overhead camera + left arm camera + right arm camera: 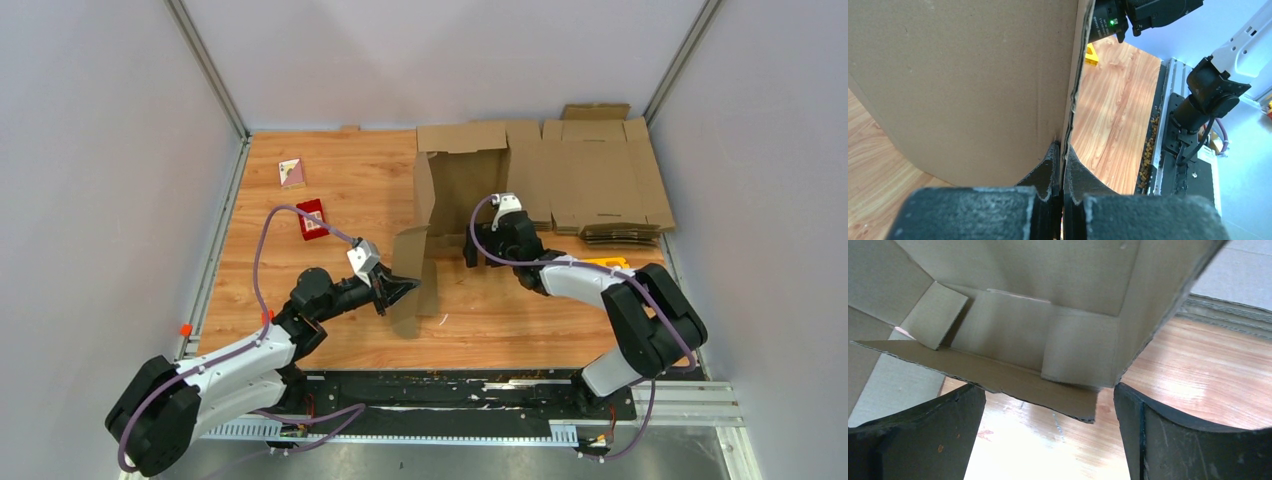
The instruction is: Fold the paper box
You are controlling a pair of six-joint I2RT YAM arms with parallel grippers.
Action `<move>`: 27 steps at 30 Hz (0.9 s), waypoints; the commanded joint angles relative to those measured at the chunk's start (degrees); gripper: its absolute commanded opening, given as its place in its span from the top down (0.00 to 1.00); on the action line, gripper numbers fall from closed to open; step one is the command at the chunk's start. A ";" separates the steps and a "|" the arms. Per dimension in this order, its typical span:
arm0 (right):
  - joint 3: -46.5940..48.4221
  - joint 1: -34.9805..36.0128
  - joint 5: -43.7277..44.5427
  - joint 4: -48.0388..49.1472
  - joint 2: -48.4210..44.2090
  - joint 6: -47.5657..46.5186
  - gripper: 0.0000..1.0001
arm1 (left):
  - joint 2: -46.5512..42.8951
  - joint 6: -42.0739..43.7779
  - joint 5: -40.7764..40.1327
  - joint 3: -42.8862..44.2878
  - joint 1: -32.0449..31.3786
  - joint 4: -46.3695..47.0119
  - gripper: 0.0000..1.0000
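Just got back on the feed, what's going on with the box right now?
The left pincer is shut on a loose flap at the near-left corner of the paper box, holding it upright. The right pincer is open at the box's near side, facing into it and gripping nothing. The box is only partly formed: some walls stand, but it is not closed. The pile of flat sheets lies at the far right.

Brown paper box [455,190], half-folded, walls upright, mid-table
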 commanded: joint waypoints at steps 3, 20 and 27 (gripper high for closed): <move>3.89 -2.93 1.97 0.03 1.32 -3.71 0.00 | -0.11 0.68 -0.78 1.36 -0.16 -6.06 1.00; 6.38 -3.10 -5.81 6.35 6.01 -12.43 0.00 | 2.18 3.22 -2.90 3.75 -0.16 -8.85 1.00; 7.30 -3.56 -5.64 6.46 7.14 -7.23 0.13 | 2.55 3.14 -2.21 3.67 -0.17 -8.89 1.00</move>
